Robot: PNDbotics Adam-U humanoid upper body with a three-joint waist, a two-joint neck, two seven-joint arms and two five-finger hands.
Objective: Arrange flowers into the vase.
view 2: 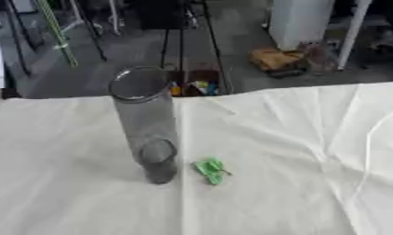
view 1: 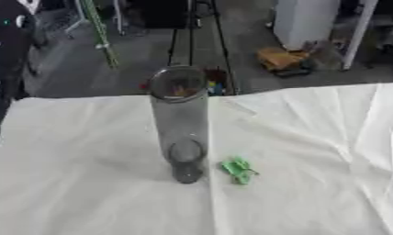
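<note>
A tall clear glass vase (view 1: 180, 124) stands upright on the white tablecloth (view 1: 87, 193), near the middle of the table. It looks empty. Just to its right lies a small green piece (view 1: 238, 170), leaf-like, flat on the cloth and apart from the vase's base. No flower blooms show anywhere on the table. Neither of my hands appears in either eye view.
The cloth is creased, with folds running toward the right edge (view 2: 368, 151). Beyond the table's far edge is a grey floor with stand legs (view 1: 192, 36), a white cabinet (view 1: 304, 20) and a yellowish object (view 1: 280, 58). My dark arm shows at far left.
</note>
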